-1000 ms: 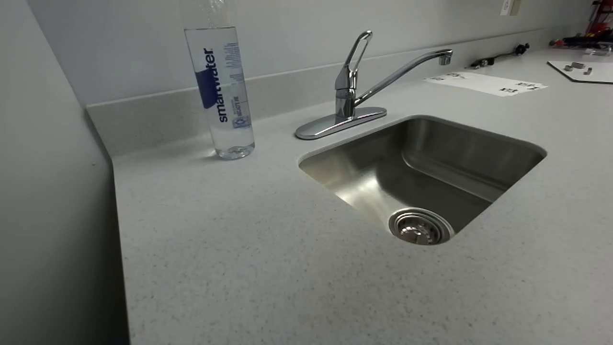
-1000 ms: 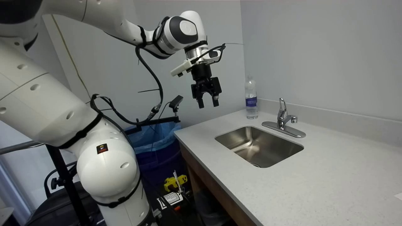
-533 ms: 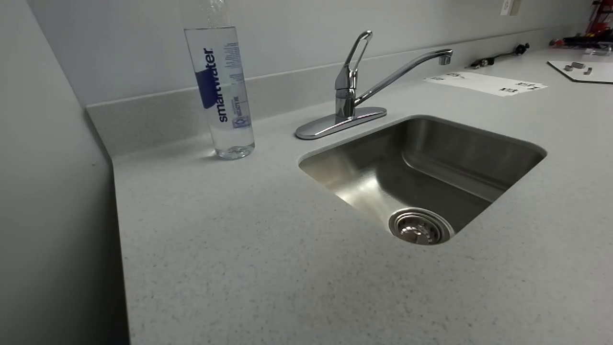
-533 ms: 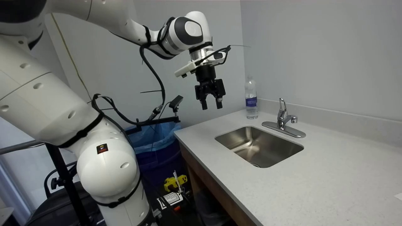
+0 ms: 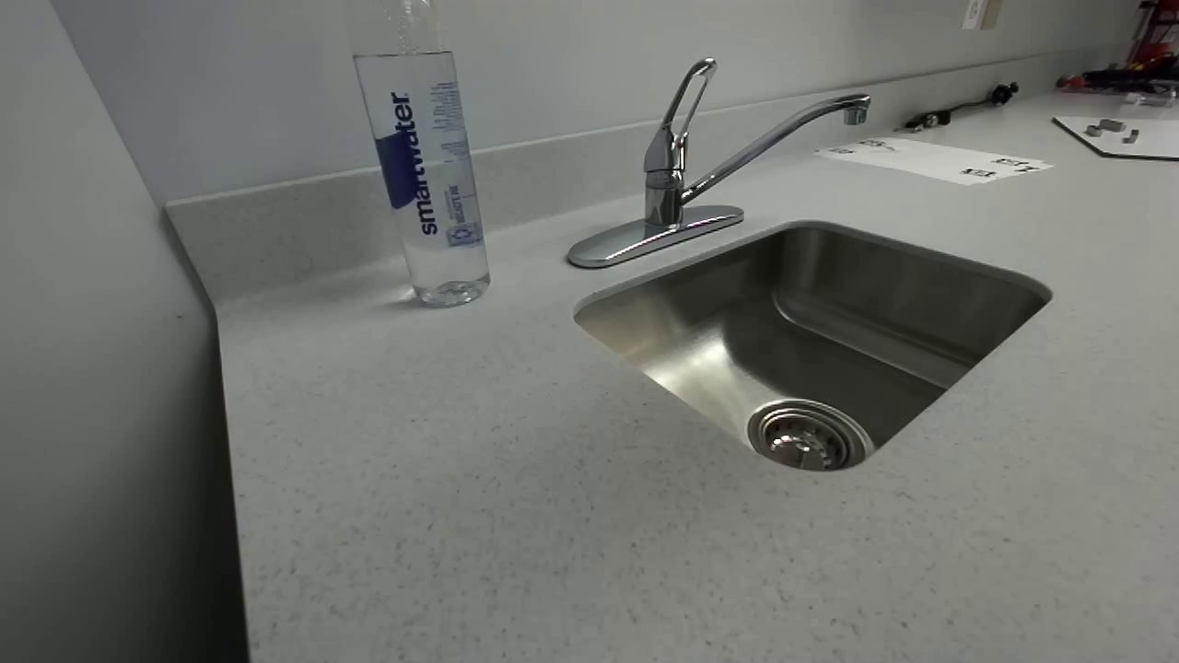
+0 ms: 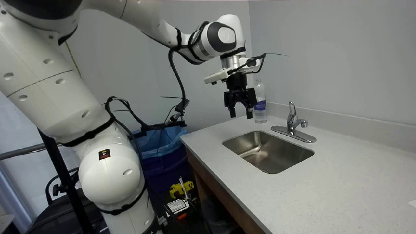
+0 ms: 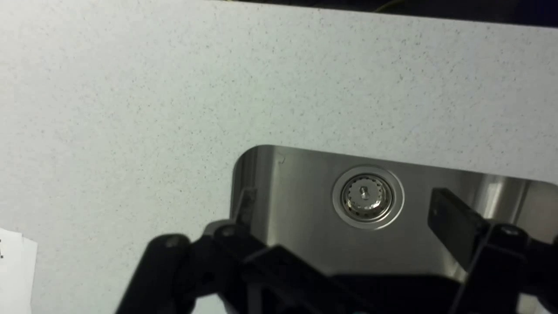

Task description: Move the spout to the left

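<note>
The spout (image 5: 757,149) is a long, thin, arched chrome tube. In an exterior view it points right from the upright faucet body (image 5: 663,198), with its tip beyond the base plate. In an exterior view the spout (image 6: 297,123) looks short, pointing toward the camera. My gripper (image 6: 241,115) is open and empty, pointing down in the air, apart from the faucet. In the wrist view the open gripper (image 7: 342,198) has its two fingers far apart over the sink. The spout does not show in the wrist view.
The lever handle (image 5: 669,143) stands up on the faucet. A water bottle (image 5: 428,184) stands left of the faucet, partly behind my gripper in an exterior view (image 6: 260,113). The sink (image 6: 252,138) lies in front of the faucet. Paper sheets (image 5: 930,162) lie beyond the spout tip.
In an exterior view my arm and open gripper have moved right and a little down, closer to the bottle and faucet. The spout and bottle have not moved.
</note>
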`<action>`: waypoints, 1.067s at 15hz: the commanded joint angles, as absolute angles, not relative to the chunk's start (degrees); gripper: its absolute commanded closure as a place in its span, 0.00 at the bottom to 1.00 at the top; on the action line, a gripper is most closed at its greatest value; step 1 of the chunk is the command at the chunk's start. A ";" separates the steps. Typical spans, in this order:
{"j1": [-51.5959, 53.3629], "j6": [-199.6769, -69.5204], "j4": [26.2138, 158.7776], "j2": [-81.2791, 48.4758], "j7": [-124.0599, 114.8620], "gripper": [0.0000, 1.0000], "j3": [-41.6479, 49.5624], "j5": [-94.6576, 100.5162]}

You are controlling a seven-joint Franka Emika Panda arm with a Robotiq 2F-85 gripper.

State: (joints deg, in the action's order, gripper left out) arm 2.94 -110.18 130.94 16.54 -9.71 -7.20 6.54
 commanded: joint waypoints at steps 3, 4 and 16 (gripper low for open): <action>2.54 -113.98 122.23 8.09 -8.99 0.00 -4.89 5.47; 2.59 -114.60 121.18 7.27 -9.12 0.00 -4.68 5.25; 2.85 -116.07 117.28 4.50 -9.72 0.00 -3.86 5.56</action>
